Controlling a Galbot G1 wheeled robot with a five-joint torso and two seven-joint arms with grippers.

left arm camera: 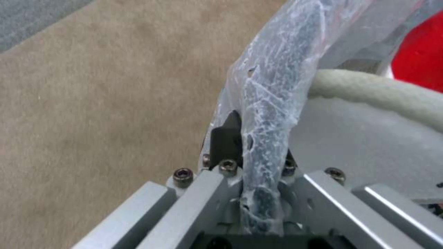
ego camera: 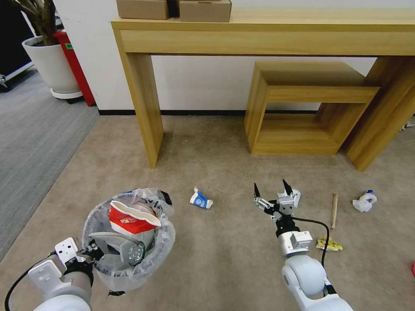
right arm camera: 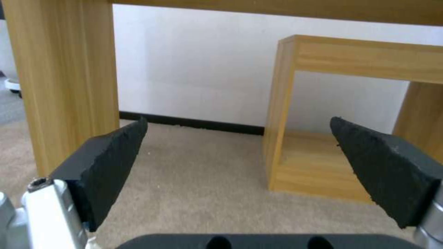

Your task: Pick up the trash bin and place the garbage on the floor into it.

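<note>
The trash bin (ego camera: pixel 145 265), round with a whitish plastic liner, is at the lower left in the head view. My left gripper (ego camera: pixel 91 251) is shut on its near rim; the left wrist view shows the lined rim (left arm camera: pixel 270 103) pinched in the left gripper (left arm camera: pixel 251 155). Inside lie a red paper cup (ego camera: pixel 132 219) and a white slipper (ego camera: pixel 113 242). On the carpet sit a blue-white carton (ego camera: pixel 201 200), a wooden stick (ego camera: pixel 333 210), a tissue wad (ego camera: pixel 364 201) and a yellow wrapper (ego camera: pixel 329 244). My right gripper (ego camera: pixel 272 191) hangs open between carton and stick, holding nothing (right arm camera: pixel 237 121).
A long wooden console table (ego camera: pixel 142 108) stands against the wall with cardboard boxes (ego camera: pixel 173 8) on top. A low open wooden shelf (ego camera: pixel 302 108) sits under it. A potted plant (ego camera: pixel 52 65) and a red stand are at the far left. A red scrap (ego camera: pixel 413 268) lies at the right edge.
</note>
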